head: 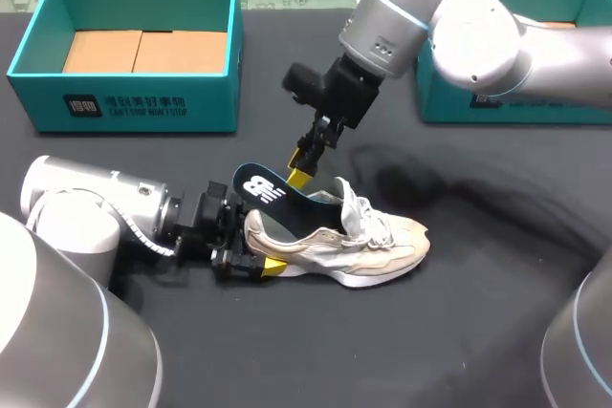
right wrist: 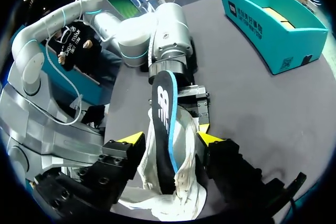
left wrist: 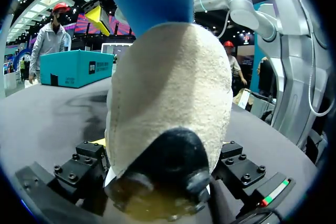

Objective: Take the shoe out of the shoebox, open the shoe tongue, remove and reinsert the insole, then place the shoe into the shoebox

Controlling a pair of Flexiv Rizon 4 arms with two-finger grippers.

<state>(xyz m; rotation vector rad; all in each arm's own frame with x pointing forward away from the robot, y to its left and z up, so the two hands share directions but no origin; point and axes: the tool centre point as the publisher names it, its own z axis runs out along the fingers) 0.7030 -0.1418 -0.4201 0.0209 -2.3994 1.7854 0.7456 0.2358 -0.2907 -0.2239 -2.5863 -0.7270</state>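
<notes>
Head view: left gripper (head: 256,238) clamps one shoe (head: 354,241), right gripper (head: 304,164) open astride one insole (head: 273,193).

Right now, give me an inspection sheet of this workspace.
Surface: dark table, bare around the shoe.
Job's things: shoe on the table, out of the shoebox; insole sticks up from its heel end; the shoebox is open, with no shoe inside.
Clutter: second teal box at the far side, partly hidden.
Grippers: left gripper shut on the shoe's heel; right gripper at the insole, grip cannot be told.
Cables: white cable coiled behind the left gripper.
Surroundings: nothing seen reaching over the table.
</notes>
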